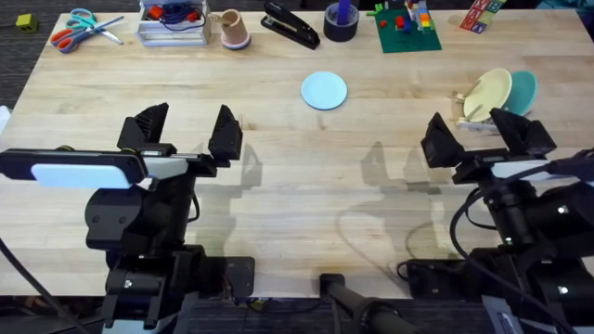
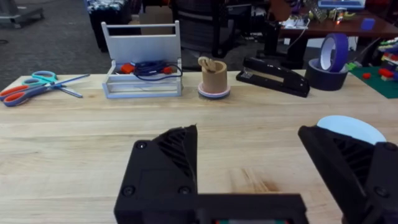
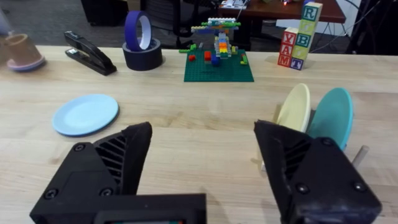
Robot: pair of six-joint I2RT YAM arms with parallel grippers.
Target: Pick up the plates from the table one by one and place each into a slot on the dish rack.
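**One plate left flat on the table, two standing in the rack**

Overhead: the pale blue plate (image 1: pixel 324 91) is seen lying flat toward the far edge of the table (image 1: pixel 278 186), near its middle. The cream plate (image 1: pixel 490 93) and the teal plate (image 1: pixel 522 90) are held upright in the dish rack (image 1: pixel 469 113) by the right edge. The left gripper (image 1: pixel 187 131) and the right gripper (image 1: pixel 483 133) are both spread apart and empty.

Left wrist: the blue plate (image 2: pixel 351 129) is partly hidden behind one finger (image 2: pixel 348 165).

Right wrist: the blue plate (image 3: pixel 85 114) is seen well apart from the racked pair.
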